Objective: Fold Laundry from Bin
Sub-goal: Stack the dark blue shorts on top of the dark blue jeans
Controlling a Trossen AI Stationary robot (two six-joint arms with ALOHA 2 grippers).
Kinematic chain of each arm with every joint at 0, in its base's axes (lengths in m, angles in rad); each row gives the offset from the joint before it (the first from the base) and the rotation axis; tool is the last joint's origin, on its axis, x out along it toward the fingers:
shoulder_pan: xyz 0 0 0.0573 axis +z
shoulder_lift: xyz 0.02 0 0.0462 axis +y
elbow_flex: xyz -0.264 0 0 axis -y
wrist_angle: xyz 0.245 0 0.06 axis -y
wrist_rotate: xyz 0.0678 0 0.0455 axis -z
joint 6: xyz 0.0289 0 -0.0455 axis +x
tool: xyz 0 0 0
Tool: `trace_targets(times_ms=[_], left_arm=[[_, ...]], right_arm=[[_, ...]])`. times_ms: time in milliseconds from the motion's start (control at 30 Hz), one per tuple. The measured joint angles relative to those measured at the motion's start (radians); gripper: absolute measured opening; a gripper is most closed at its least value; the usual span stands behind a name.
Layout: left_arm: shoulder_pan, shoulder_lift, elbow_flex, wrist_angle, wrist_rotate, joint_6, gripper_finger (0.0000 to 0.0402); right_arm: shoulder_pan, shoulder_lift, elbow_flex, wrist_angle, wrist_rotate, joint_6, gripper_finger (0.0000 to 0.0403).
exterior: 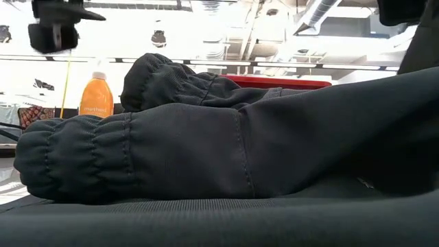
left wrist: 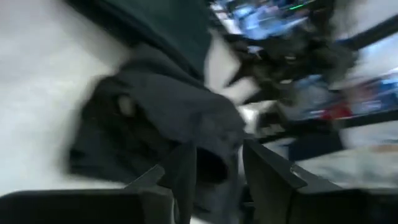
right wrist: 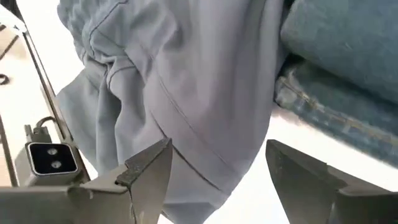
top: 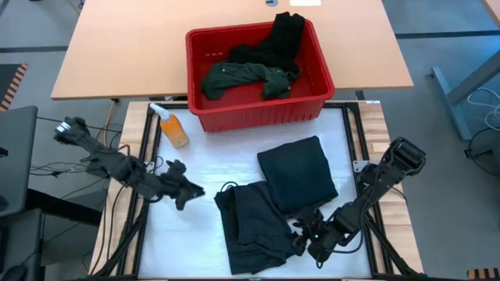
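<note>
Halfway through, by the look of it. Up at the far end the rectangular red plastic bin with slotted sides (top: 258, 109) still has laundry in it: a crumpled dark green shirt (top: 242, 76) and a black piece (top: 285, 35) draped over its far rim. So at least two garments are left to pull out.

Down on the white tabletop (top: 211, 156), a neatly folded dark rectangular garment (top: 297, 173) lies flat, looking finished. Touching it on the near side is a rumpled black garment with gathered cuffs (top: 248, 222), not yet squared up, and I judge this is the piece being worked.

The right gripper (top: 312, 238) sits at that garment's near right corner, fingers spread wide and nothing between them; its wrist view shows the cloth just ahead of the open fingers. The left gripper (top: 186, 195) hangs over bare table just beside the garment's left edge. Its wrist view is blurred, but it pinches no cloth.

Room to move: the table's left half is open, apart from a small orange bottle (top: 173, 129) by the bin's near left corner. On the right, the folded piece and the table frame crowd the right arm, and the rumpled garment's near edge lies close to the table's front edge.
</note>
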Motion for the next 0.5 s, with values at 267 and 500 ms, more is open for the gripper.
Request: trace_targets(times_ms=[267, 500], left_arm=[[-0.022, 0.094, -0.212, 0.304, 0.070, -0.139, 0.0206], [-0.040, 0.316, -0.177, 0.364, 0.093, -0.189, 0.0285]], right_arm=[[0.002, 0.000, 0.000, -0.074, 0.033, 0.100, 0.0287], [0.004, 0.000, -0.013, -0.052, 0.097, 0.119, 0.0287]])
